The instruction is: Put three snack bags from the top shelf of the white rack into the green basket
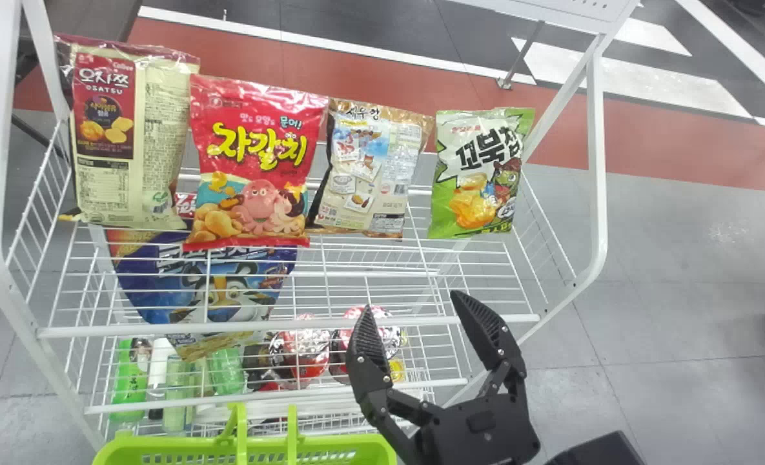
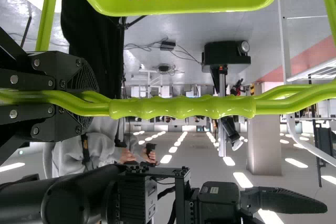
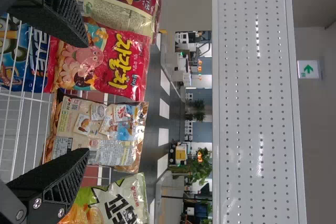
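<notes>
On the top shelf stand a cream bag (image 1: 130,142), a red bag (image 1: 253,168), a beige-brown bag (image 1: 372,171) and a green bag (image 1: 482,174). My right gripper (image 1: 427,310) is open below the beige-brown and green bags, in front of the shelf's front rail, holding nothing. In the right wrist view the right gripper (image 3: 79,98) has its fingers wide apart, with the beige-brown bag (image 3: 97,135) beyond them. The green basket (image 1: 350,442) is below the rack's front; in the left wrist view, my left gripper (image 2: 86,95) is shut on the basket handle (image 2: 181,107).
The white rack's front rail (image 1: 292,326) crosses below the bags. Lower down are a blue bag (image 1: 221,284), red-lidded cups (image 1: 301,349) and bottles. A perforated white panel (image 3: 257,98) rises beyond the shelf. Rack posts stand at both sides.
</notes>
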Tool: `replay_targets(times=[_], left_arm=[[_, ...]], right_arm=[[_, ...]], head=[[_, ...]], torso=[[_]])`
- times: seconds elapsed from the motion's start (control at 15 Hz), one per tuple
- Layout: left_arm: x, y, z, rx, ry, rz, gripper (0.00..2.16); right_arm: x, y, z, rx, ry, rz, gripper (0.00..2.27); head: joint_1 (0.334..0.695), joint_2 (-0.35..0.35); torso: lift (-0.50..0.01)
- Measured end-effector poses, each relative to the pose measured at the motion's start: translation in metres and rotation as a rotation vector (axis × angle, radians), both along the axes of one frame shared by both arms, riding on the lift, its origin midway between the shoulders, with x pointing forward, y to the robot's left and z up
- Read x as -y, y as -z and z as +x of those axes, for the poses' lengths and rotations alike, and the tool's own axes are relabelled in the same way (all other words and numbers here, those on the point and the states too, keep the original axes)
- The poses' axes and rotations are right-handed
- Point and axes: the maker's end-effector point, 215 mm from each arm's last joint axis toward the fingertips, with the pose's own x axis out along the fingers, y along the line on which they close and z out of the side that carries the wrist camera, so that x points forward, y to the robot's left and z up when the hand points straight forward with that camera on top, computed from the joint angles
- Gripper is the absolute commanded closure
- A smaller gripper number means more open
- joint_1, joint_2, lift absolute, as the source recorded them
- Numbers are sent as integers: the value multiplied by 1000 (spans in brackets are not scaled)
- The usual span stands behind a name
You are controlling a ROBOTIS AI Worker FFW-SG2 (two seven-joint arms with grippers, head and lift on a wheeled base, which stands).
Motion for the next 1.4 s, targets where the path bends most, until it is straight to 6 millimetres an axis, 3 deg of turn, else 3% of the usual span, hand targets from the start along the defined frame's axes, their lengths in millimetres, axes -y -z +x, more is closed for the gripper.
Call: replay_targets(times=[0.8,0.93,1.07,1.27,1.4], left_arm=[[0,-1,4,13,-12,-13,2152],[0,-1,4,14,-12,-14,2152],[0,-2,4,17,-10,-12,2152],[-1,-2,6,25,-4,-6,2152],[0,-3,6,26,-3,-11,2152]], right_arm=[[-1,5,2,-9,-5,-4,107],[-6,18,9,-50,-29,-4,107],[-11,36,29,-96,-57,6,107],[-19,61,81,-166,-73,-2,107],[-34,73,114,-214,-110,9,107]], head=[[695,-350],[695,-350],[695,-350],[695,-350],[695,-350]], torso=[[0],[0],[0],[0],[0]])
